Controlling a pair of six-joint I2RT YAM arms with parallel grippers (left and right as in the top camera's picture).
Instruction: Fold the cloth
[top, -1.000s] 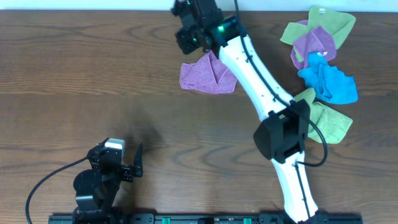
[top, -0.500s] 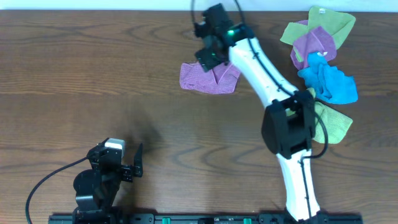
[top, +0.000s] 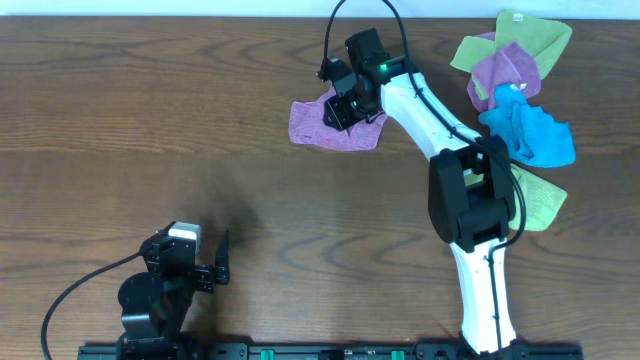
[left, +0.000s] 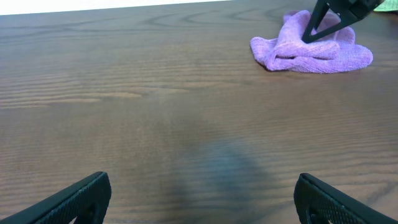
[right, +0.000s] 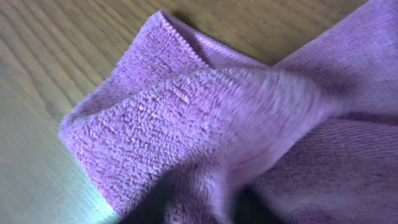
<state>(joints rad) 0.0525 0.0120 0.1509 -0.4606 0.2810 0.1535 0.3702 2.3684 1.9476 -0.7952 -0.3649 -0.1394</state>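
A crumpled purple cloth (top: 315, 127) lies on the wooden table at the far middle. It also shows at the top right of the left wrist view (left: 311, 51). My right gripper (top: 340, 108) is down on the cloth's right part. In the right wrist view the cloth (right: 186, 112) fills the frame, and a raised fold of it sits between my dark, still closing fingers (right: 211, 199) at the bottom edge. My left gripper (top: 222, 257) is open and empty, low over bare table at the near left (left: 202, 199), far from the cloth.
A heap of other cloths lies at the far right: green (top: 535, 35), purple (top: 505, 72), blue (top: 535, 135) and another green (top: 535, 195). The right arm (top: 430, 115) stretches across the table's right half. The table's far edge runs just behind the cloth.
My right gripper has come from beyond the cloth's far edge toward me and down onto the purple cloth. The cloth's right corner has shifted a little. The left arm has not moved.
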